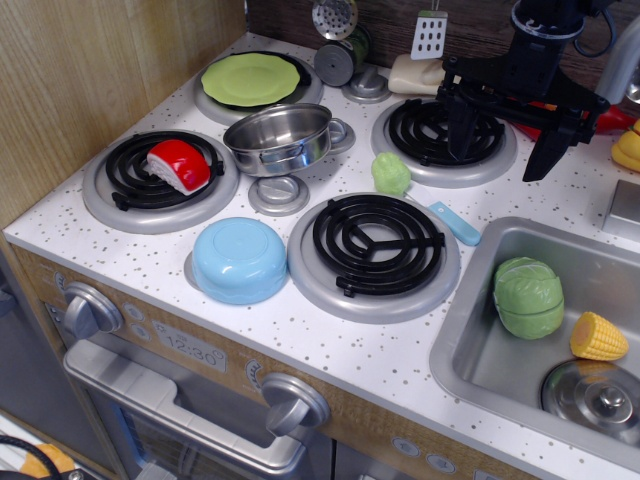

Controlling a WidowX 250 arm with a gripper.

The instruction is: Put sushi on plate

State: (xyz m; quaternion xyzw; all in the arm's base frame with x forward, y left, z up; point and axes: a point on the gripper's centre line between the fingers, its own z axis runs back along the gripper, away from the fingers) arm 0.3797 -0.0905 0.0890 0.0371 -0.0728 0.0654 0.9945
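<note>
On the speckled white stovetop, sushi sits well apart from plate

Speckled white toy-kitchen surface with four coil burners and a sink.

The sushi sits on the front-left burner; the lime-green plate covers the back-left burner. A steel pot stands between them, an upturned light-blue bowl near the front edge. A green-headed brush with a blue handle lies between the right-hand burners. The sink holds a cabbage, corn and a lid.
</note>
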